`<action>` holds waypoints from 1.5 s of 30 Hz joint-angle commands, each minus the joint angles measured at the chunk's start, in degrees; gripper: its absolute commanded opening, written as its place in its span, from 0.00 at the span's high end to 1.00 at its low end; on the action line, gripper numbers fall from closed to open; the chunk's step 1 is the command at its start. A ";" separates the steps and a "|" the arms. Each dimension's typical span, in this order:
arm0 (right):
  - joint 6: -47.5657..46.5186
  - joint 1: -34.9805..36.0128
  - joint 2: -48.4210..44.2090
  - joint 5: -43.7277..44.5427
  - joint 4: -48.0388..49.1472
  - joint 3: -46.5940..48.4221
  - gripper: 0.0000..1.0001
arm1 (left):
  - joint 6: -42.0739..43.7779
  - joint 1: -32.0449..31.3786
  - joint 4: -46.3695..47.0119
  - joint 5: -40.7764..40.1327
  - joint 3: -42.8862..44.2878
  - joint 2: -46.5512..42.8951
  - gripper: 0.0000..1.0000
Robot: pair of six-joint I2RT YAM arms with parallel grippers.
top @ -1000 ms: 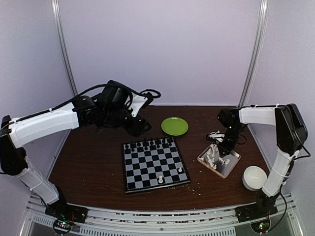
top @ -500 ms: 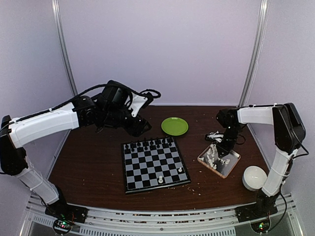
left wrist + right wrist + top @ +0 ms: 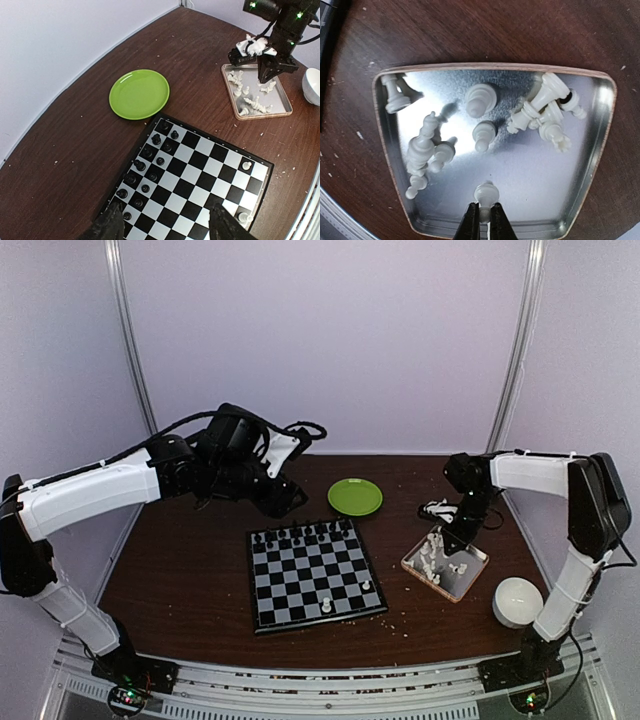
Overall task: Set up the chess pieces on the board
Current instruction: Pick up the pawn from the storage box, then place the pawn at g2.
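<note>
Right wrist view is the one to look at: the right fingers (image 3: 472, 217) are pinched shut on a white pawn (image 3: 486, 192). They grip it by its head, with its wide base poking out past the tips, by the near wall of the metal tray (image 3: 535, 170). I can't tell if it's off the tray floor yet. Grabbing that one makes sense, since it sits apart from the others. Some of the other white chess pieces (image 3: 540, 115) lie in tangled heaps where the fingers would bump neighbours. From the top view the tray sits off the right side of the board (image 3: 310, 575), near it but not touching. My guess for the next move is a lift and a carry over to the board's near rows. Only two white men (image 3: 326, 607) stand on the board, both toward its near side, while the black chessmen (image 3: 300, 534) fill the two far rows, so white looks barely started. The left fingers (image 3: 112, 227) are spread wide and hold nothing. They hang above the board's far side, probably parked out of the way. A green plate (image 3: 355, 496) sits just beyond the board's far edge. A white bowl (image 3: 518, 600) is further right of the board than the tray, on the same bench (image 3: 180, 570).
</note>
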 commanded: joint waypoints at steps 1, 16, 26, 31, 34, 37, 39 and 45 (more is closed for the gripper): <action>0.37 0.41 -7.53 -2.55 -3.90 2.85 0.99 | 0.88 -0.15 1.39 -0.27 0.39 -0.18 0.40; -2.02 13.81 -12.52 -0.19 -10.16 14.35 0.98 | 0.84 4.46 3.44 -2.62 -1.37 -6.79 0.38; -4.64 31.08 1.52 6.12 -12.83 24.12 0.97 | 3.27 6.63 6.75 -7.27 -4.44 -11.79 0.36; -5.17 37.07 9.37 7.68 -13.95 29.66 0.97 | 2.71 8.93 8.43 -8.11 -5.68 -14.02 0.36; -5.43 38.95 13.68 8.30 -14.65 32.30 0.97 | 2.14 10.03 9.89 -8.20 -6.90 -15.41 0.35; -5.45 40.01 17.37 9.10 -15.01 33.91 0.97 | 1.82 10.70 10.44 -8.31 -7.21 -15.87 0.35; -5.32 40.35 19.01 9.06 -14.94 34.35 0.97 | 1.72 10.93 10.38 -8.25 -7.11 -15.88 0.35; -4.58 40.53 21.42 10.01 -14.27 33.96 0.96 | 1.75 11.27 10.19 -8.33 -7.02 -16.05 0.35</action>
